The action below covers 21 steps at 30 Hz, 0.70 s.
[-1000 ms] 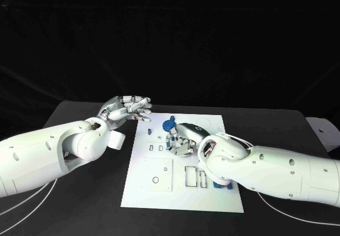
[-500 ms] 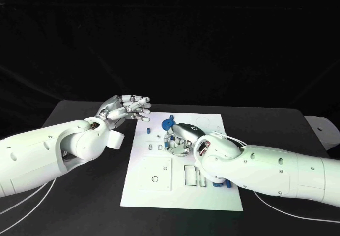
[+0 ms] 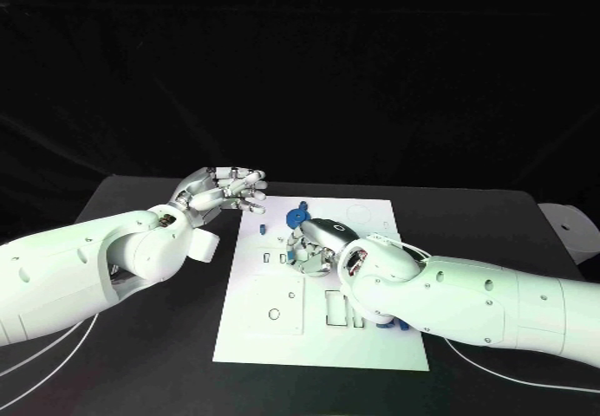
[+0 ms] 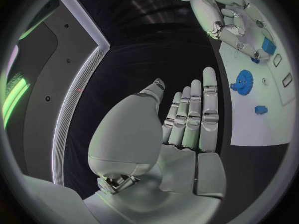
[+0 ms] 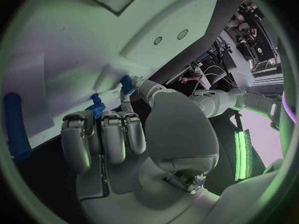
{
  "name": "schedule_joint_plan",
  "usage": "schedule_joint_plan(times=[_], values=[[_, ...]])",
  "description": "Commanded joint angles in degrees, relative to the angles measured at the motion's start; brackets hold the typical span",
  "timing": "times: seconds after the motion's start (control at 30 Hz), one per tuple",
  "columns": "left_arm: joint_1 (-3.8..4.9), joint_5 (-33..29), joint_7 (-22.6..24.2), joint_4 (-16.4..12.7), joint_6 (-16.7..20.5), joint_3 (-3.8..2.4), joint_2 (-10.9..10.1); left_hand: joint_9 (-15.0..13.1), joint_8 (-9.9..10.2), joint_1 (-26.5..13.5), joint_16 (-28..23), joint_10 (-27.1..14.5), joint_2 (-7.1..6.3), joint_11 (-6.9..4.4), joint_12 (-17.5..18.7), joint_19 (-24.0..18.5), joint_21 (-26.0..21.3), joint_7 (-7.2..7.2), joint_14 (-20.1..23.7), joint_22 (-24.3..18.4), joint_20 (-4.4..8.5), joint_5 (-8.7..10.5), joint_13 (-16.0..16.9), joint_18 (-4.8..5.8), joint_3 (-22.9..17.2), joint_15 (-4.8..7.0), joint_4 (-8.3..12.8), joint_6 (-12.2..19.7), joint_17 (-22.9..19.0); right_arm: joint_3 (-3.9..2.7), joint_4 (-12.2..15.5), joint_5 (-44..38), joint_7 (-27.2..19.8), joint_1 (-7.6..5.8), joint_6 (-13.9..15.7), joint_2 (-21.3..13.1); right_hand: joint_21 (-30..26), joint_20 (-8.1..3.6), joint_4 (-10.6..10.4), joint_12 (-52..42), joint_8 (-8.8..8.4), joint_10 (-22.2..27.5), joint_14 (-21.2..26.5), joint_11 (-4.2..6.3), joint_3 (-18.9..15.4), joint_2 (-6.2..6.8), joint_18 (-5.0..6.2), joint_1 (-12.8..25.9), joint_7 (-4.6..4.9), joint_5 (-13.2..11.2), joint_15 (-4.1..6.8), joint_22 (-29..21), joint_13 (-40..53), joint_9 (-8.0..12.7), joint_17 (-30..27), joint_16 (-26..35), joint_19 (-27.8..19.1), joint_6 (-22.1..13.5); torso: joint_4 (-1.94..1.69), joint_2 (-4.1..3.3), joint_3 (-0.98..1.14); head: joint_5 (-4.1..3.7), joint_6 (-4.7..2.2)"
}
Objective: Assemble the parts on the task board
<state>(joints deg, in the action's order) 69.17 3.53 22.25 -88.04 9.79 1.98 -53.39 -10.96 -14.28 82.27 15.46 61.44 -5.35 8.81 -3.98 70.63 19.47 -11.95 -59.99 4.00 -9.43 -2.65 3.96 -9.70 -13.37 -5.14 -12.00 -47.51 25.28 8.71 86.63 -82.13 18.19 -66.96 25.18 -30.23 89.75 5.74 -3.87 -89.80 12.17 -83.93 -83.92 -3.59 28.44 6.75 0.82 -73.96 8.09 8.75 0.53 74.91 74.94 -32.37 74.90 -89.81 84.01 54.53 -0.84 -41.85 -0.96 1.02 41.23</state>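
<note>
Task board (image 3: 277, 334) lies flat mid-table, white, cut with rectangular and round recesses. Blue gear (image 3: 297, 217) sits at far end; small blue block (image 4: 260, 109) just beside it; more blue parts (image 3: 390, 322) near right edge, partly hidden by arm. Right hand (image 3: 320, 246) over board centre, fingers curled down, blue piece (image 5: 127, 84) pinched at fingertips. Left hand (image 3: 223, 192) off board's left far corner, fingers straight, pressed together, holding nothing.

A dark backdrop is seen, with the task board (image 3: 362, 217) brightly lit from above. Green glow is caught along both wrist views' rims, where straight edges are bent.
</note>
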Motion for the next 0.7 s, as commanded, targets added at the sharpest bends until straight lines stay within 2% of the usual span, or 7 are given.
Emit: schedule_joint_plan(times=[0.03, 0.27, 0.4, 0.7], values=[[0.03, 0.5, 0.2, -0.1, -1.0, -0.03, 0.0, -0.1, 0.4, 0.1, 0.0, -0.4, 0.35, 0.06, 0.2, 0.3, -0.2, -0.26, 0.0, -0.1, -0.11, -0.22, -0.1, -0.72, -0.1, -0.09, -0.1, 0.0, 0.1, 0.06, 0.0, -0.9, 0.0, 0.21, 0.1, 0.1, 0.3, -0.49, -0.2, 0.3, 0.07, -5.5, -6.1, 0.33, -0.2, 0.05, -0.82, 0.5, -0.26, -0.2, 0.20, 15.1, 14.5, 0.1, 15.1, -0.2, 6.0, 0.0, 0.03, 0.01, -0.03, 0.09, 0.01], [0.03, 0.6, 0.2, -0.1, -1.0, -0.03, 0.0, -0.1, 0.4, 0.1, 0.0, -0.4, 0.35, 0.06, 0.2, 0.3, -0.2, -0.26, 0.0, -0.1, -0.11, -0.22, -0.1, -0.72, -0.1, -0.09, -0.1, 0.0, 0.1, 0.06, 0.4, -1.0, -0.1, 0.43, 0.5, 0.2, 0.3, -0.49, -0.2, 0.3, 0.07, -5.5, -6.1, 0.33, -0.2, 0.05, -0.82, 0.5, -0.26, -0.2, 0.20, 15.1, 14.5, 0.1, 15.1, -0.2, 6.0, 0.0, 0.02, 0.03, 0.00, 0.15, 0.01], [0.03, 0.6, 0.2, -0.1, -1.0, -0.03, 0.1, -0.1, 0.4, 0.1, 0.0, -0.4, 0.35, 0.06, 0.2, 0.3, -0.2, -0.26, 0.0, -0.1, -0.11, -0.22, -0.1, -0.72, -0.1, -0.09, -0.1, 0.0, 0.1, 0.06, 0.0, -1.0, -0.2, 0.48, 0.4, 0.5, 0.3, -0.49, -0.2, 0.3, 0.07, -5.5, -6.1, 0.33, -0.2, 0.05, -0.82, 0.5, -0.26, -0.2, 0.20, 15.1, 14.5, 0.1, 15.1, -0.2, 6.0, 0.0, 0.01, 0.06, -0.05, 0.13, -0.03], [0.03, 0.6, 0.2, -0.2, -1.0, -0.03, 0.0, -0.1, 0.4, 0.1, 0.0, -0.4, 0.35, 0.06, 0.2, 0.3, -0.2, -0.26, 0.0, -0.1, -0.11, -0.22, -0.1, -0.72, -0.1, -0.09, -0.1, 0.0, 0.1, 0.08, -0.9, -0.9, -0.1, 0.52, -0.6, 0.8, 0.3, -0.44, -0.2, 0.5, -0.05, -5.3, -6.1, 0.21, -0.2, 0.20, -0.82, 0.7, -0.11, -0.3, 0.11, 15.1, 14.4, 0.2, 15.1, -0.2, 6.0, -0.4, 0.04, 0.00, 0.00, 0.22, 0.06]])
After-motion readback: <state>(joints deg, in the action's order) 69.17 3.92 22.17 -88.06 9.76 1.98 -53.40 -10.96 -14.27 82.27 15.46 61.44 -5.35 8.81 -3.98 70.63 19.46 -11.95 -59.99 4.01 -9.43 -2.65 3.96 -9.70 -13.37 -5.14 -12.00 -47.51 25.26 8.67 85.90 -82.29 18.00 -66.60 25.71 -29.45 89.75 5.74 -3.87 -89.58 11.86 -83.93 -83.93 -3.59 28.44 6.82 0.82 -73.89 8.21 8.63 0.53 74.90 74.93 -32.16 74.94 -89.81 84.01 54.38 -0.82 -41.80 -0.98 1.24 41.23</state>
